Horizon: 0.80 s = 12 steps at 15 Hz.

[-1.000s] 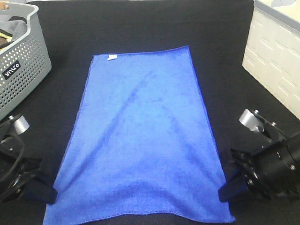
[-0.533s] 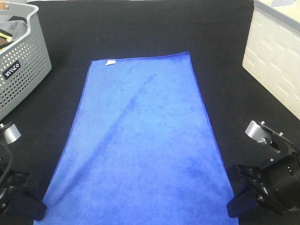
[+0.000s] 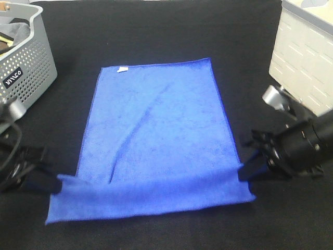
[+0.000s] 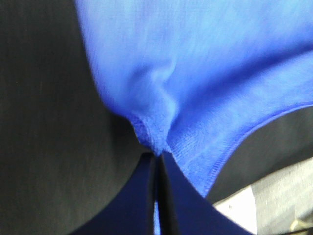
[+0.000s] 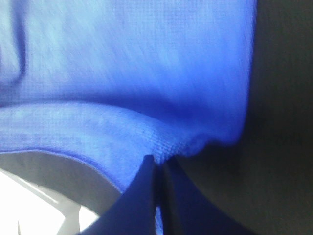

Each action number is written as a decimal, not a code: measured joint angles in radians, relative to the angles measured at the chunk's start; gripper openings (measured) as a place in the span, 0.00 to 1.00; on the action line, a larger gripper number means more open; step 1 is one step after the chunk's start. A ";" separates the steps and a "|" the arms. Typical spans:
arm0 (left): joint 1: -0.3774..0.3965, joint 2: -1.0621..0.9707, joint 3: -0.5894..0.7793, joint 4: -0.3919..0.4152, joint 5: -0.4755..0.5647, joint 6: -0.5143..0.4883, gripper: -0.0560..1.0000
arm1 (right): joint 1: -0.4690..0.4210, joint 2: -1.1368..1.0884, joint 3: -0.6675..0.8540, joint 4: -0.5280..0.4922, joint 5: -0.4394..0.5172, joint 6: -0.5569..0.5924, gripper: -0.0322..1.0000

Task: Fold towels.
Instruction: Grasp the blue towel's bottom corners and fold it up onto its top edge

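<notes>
Because the towel [image 3: 156, 120] sags and rolls wherever nothing supports it, I judge it soft, light and limp, with enough nap that a firm pinch should not slip. The corners are the places to take it, one in each tool, so the edge between them can be drawn straight. That is how I have it: the left gripper [image 3: 54, 183] is clamped on one near corner and the right gripper [image 3: 243, 172] on the other, jaws pressed together with only cloth between them. Between the two tools the gripped edge sits raised and lapped over the cloth below, with a soft fold bulging behind them. Beyond the grippers the towel lies flat on the black table [image 3: 156, 31]. It is bright royal blue and rectangular, with a darker stitched hem, one long diagonal crease, and a small white tag [image 3: 123, 69] at the far corner on the left gripper's side.
</notes>
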<state>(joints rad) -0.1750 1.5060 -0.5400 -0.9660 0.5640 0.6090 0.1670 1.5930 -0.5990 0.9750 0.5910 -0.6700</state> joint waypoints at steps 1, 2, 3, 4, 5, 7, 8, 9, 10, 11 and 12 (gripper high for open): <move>0.000 0.019 -0.047 -0.001 -0.003 0.000 0.05 | 0.000 0.028 -0.069 -0.024 0.017 0.020 0.03; 0.000 0.053 -0.110 0.002 -0.017 0.000 0.05 | 0.000 0.076 -0.166 -0.077 0.037 0.067 0.03; 0.000 0.087 -0.165 0.012 -0.026 -0.001 0.05 | 0.000 0.114 -0.245 -0.126 0.051 0.117 0.03; 0.000 0.122 -0.217 0.031 -0.027 -0.009 0.05 | 0.000 0.150 -0.317 -0.172 0.065 0.154 0.03; 0.000 0.163 -0.275 0.055 -0.028 -0.031 0.05 | 0.000 0.191 -0.402 -0.219 0.086 0.195 0.03; 0.000 0.241 -0.374 0.099 -0.029 -0.059 0.05 | 0.000 0.274 -0.562 -0.291 0.129 0.255 0.03; 0.000 0.286 -0.430 0.107 -0.031 -0.061 0.05 | 0.000 0.310 -0.635 -0.316 0.146 0.275 0.03; 0.000 0.327 -0.485 0.114 -0.037 -0.063 0.05 | 0.000 0.356 -0.716 -0.337 0.166 0.292 0.03; 0.001 0.368 -0.538 0.118 -0.043 -0.063 0.05 | 0.000 0.404 -0.789 -0.350 0.180 0.301 0.03; 0.023 0.428 -0.628 0.124 -0.038 -0.080 0.05 | 0.000 0.472 -0.899 -0.373 0.204 0.321 0.03; 0.048 0.465 -0.695 0.125 -0.029 -0.090 0.05 | 0.000 0.518 -0.977 -0.395 0.217 0.332 0.03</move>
<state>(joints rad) -0.1270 1.9710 -1.2350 -0.8410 0.5350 0.5190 0.1670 2.1110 -1.5760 0.5800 0.8080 -0.3380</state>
